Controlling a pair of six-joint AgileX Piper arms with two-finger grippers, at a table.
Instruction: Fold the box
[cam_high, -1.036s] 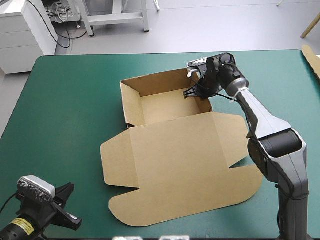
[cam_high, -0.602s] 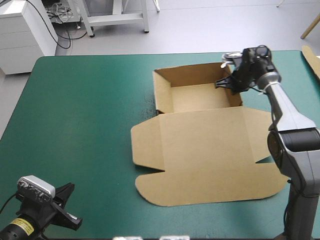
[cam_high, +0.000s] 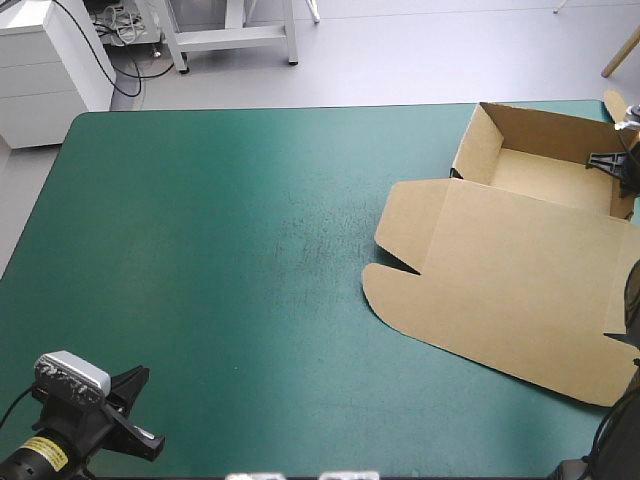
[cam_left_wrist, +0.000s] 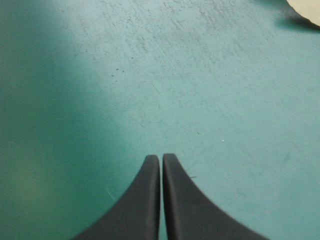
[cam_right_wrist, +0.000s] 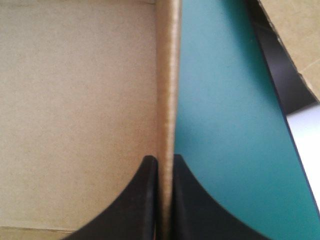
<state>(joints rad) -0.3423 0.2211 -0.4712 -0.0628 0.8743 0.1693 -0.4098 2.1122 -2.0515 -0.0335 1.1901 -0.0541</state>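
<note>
The brown box (cam_high: 510, 290) lies at the table's right side. Its tray (cam_high: 540, 172) has raised walls near the far right corner, and the lid lies flat toward the front. My right gripper (cam_high: 605, 160) is at the tray's right wall. In the right wrist view the right gripper (cam_right_wrist: 166, 160) is shut on that wall's edge (cam_right_wrist: 168, 75), with the tray floor (cam_right_wrist: 75, 100) on one side. My left gripper (cam_left_wrist: 161, 157) is shut with nothing in it, low over bare teal-green cover near the front left corner. A corner of the box (cam_left_wrist: 307, 10) shows far ahead of it.
The box lies close to the table's right edge (cam_high: 630, 330). A strip of more brown board (cam_high: 617, 102) shows beyond the far right corner, and board (cam_right_wrist: 295, 35) also shows past the table edge in the right wrist view. Teal-green cover (cam_high: 230, 250) spans the left and middle.
My right gripper has dragged the box from the table's middle to the far right, turning it slightly clockwise. The left arm has not moved.
</note>
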